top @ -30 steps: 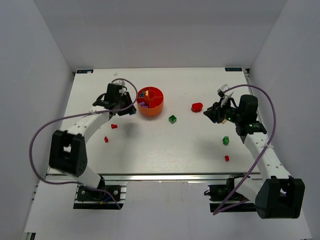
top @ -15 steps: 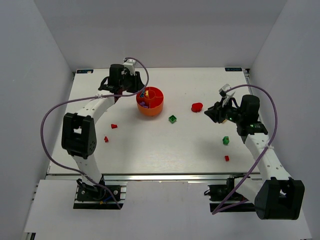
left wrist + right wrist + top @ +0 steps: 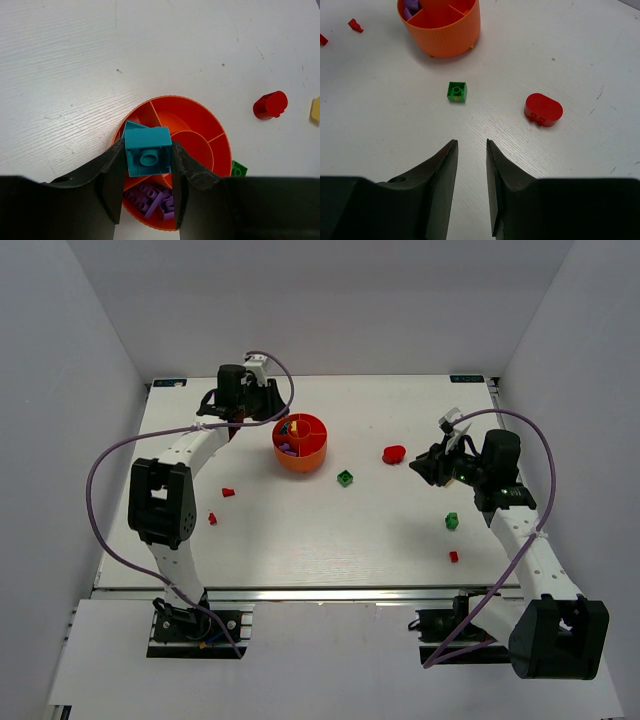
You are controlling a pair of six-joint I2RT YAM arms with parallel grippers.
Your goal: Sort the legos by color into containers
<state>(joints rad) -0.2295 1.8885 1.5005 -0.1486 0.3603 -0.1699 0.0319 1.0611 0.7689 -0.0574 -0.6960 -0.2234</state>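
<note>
Drop-off step: the left fingers [image 3: 112, 170] pinch a cyan brick [image 3: 147, 150] over the bowl [image 3: 200, 112]; next, line it up with its wedge and release. The right fingers [image 3: 442, 170] hover part-open, empty, near a green brick [image 3: 456, 92].

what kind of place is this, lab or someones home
Probably a robotics lab test cell: a white table boxed in by plain white panels, a left arm and right arm mounted at its near edge, and toy bricks beside an orange bowl.

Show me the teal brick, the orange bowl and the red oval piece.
teal brick [image 3: 148, 157], left wrist view, studded top face.
orange bowl [image 3: 445, 37], right wrist view, outer wall.
red oval piece [image 3: 543, 108], right wrist view, flat top.
</note>
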